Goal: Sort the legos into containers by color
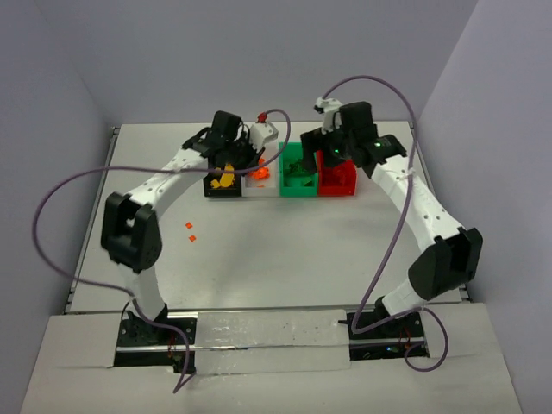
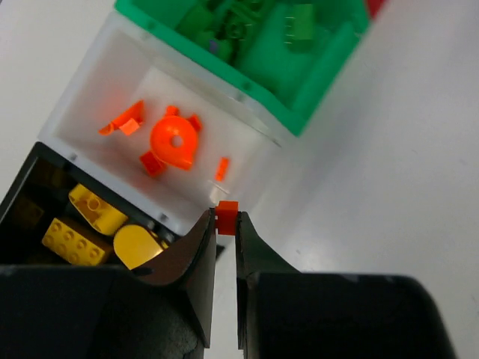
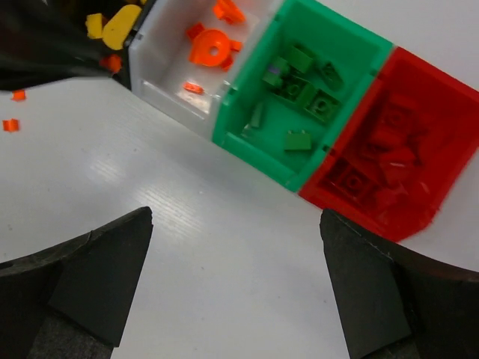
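The left end effector is clenched on an orange brick above the white bin's left side, likely to join the orange pieces inside, while the right end effector hangs released and empty, with two orange bits loose on the bench.

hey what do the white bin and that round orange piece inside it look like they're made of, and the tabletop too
White bin: looks like frosted, translucent plastic, since light passes softly through its walls.
Round orange piece: glossy moulded plastic, with crisp edges and an even colour.
Tabletop: probably a white ribbed plastic sheet, going by the fine parallel lines and soft glare, though it could be coated board.
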